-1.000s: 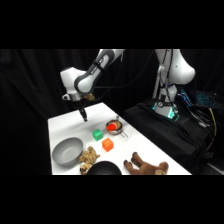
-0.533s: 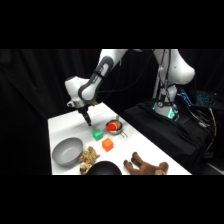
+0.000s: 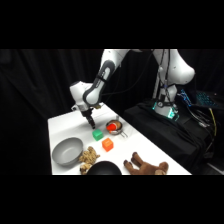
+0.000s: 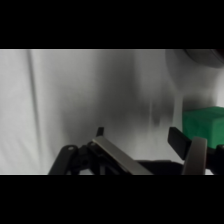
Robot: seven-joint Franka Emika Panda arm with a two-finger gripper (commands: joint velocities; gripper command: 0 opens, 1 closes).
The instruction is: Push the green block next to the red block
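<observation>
The green block (image 3: 97, 134) sits on the white table (image 3: 62, 125), with the red block (image 3: 107, 145) a short gap in front of it and to its right. My gripper (image 3: 91, 122) hangs low just behind the green block, close to it; I cannot tell whether they touch. In the wrist view the green block (image 4: 205, 125) lies at the right edge, beside and outside the right finger. The gripper (image 4: 139, 135) is open, with only bare table between its fingers. The wrist view does not show the red block.
A small metal cup with red contents (image 3: 114, 127) stands right of the green block. A grey bowl (image 3: 67, 150), a tan lumpy toy (image 3: 89, 156), a black bowl (image 3: 102, 169) and a brown stuffed toy (image 3: 145, 165) lie along the table's front.
The arm has swung forward and down, bringing the gripper from the table's back towards the green block. Neither block has moved.
</observation>
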